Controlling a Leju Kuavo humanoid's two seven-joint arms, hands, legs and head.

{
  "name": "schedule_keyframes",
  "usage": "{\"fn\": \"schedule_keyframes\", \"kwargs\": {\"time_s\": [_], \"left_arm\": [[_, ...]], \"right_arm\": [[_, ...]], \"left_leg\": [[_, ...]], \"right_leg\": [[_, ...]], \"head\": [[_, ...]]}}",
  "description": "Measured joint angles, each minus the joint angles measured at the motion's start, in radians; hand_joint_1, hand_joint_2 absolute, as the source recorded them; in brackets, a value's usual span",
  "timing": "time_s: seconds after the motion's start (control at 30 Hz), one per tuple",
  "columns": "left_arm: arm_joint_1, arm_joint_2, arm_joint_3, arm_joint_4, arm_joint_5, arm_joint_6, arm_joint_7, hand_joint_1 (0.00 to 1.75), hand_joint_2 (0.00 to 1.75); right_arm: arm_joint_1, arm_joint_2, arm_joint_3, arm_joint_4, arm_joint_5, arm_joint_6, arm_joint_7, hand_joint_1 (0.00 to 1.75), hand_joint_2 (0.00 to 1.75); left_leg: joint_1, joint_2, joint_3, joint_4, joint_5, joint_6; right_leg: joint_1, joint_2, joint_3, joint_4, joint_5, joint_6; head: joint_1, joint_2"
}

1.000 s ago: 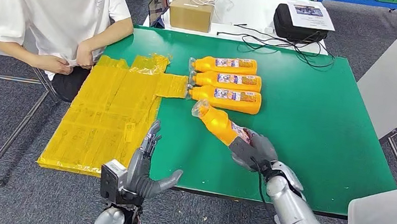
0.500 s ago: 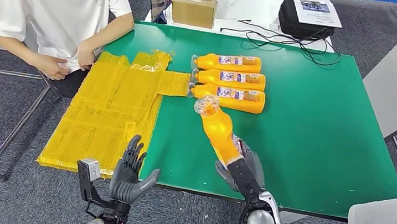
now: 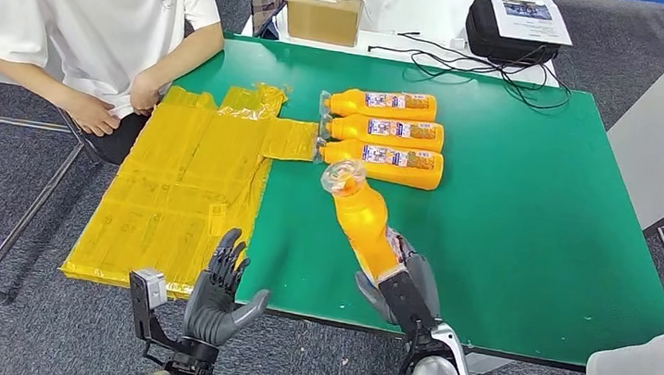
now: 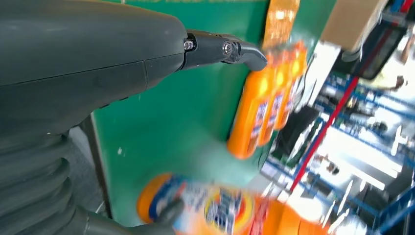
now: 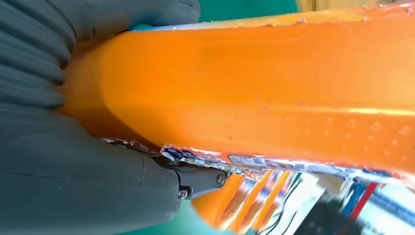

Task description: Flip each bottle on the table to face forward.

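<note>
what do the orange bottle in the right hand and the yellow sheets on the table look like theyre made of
Orange bottle: apparently glossy plastic, with bright highlights along its smooth body and a printed label. Yellow sheets: probably thin plastic film or bags, lying flat, shiny and crinkled at the edges. The right hand grips the bottle's base.

Head view: bright, even overhead lighting; sharp throughout, with soft, short shadows under the three lying bottles (image 3: 380,135) and slight glare on the green table (image 3: 535,172). Mild wide-angle bending at the frame edges. Left wrist view: strong motion blur across the background and the held bottle (image 4: 215,210); the left hand (image 4: 88,63) stays fairly crisp. Right wrist view: the bottle's orange surface is too close, softly focused, with a bright highlight streak.
</note>
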Motion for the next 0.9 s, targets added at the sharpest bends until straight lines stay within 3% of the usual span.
{"fn": "schedule_keyframes", "kwargs": {"time_s": [0.1, 0.27, 0.37, 0.63, 0.9], "left_arm": [[0.002, 0.008, -0.037, -0.020, -0.036, 0.011, -0.008, 0.00, 1.75], [-0.018, 0.014, -0.073, -0.023, -0.123, 0.137, -0.003, 0.00, 1.75], [-0.031, 0.014, -0.074, -0.006, -0.118, 0.161, 0.002, 0.00, 1.75], [-0.036, 0.015, -0.070, 0.015, -0.039, 0.135, 0.015, 0.00, 1.75], [-0.038, 0.016, -0.066, 0.016, -0.014, 0.115, 0.008, 0.00, 1.75]], "right_arm": [[-0.007, 0.016, 0.058, 0.017, 0.032, 0.037, 0.007, 1.75, 1.75], [-0.041, 0.051, 0.180, 0.107, 0.049, 0.073, 0.055, 1.75, 1.75], [-0.061, 0.067, 0.245, 0.153, 0.061, 0.070, 0.064, 1.75, 1.75], [-0.147, 0.080, 0.365, 0.249, 0.119, 0.050, 0.092, 1.75, 1.75], [-0.188, 0.086, 0.415, 0.300, 0.123, 0.045, 0.091, 1.75, 1.75]], "left_leg": [[0.000, 0.000, -0.001, 0.000, 0.000, 0.000], [0.000, 0.000, -0.001, 0.000, 0.000, 0.000], [0.000, 0.000, -0.001, 0.000, 0.000, 0.000], [0.000, 0.000, -0.002, 0.000, 0.000, 0.000], [0.000, 0.000, -0.002, 0.000, 0.000, 0.000]], "right_leg": [[0.000, 0.000, -0.001, 0.000, 0.000, 0.000], [0.000, 0.000, -0.002, 0.000, 0.000, 0.000], [0.000, 0.000, -0.002, 0.000, 0.000, 0.000], [0.000, 0.000, -0.002, 0.000, 0.000, 0.000], [0.000, 0.000, -0.002, 0.000, 0.000, 0.000]], "head": [[0.000, 0.000], [0.000, 0.000], [0.000, 0.000], [0.000, 0.000], [0.000, 0.000]]}}
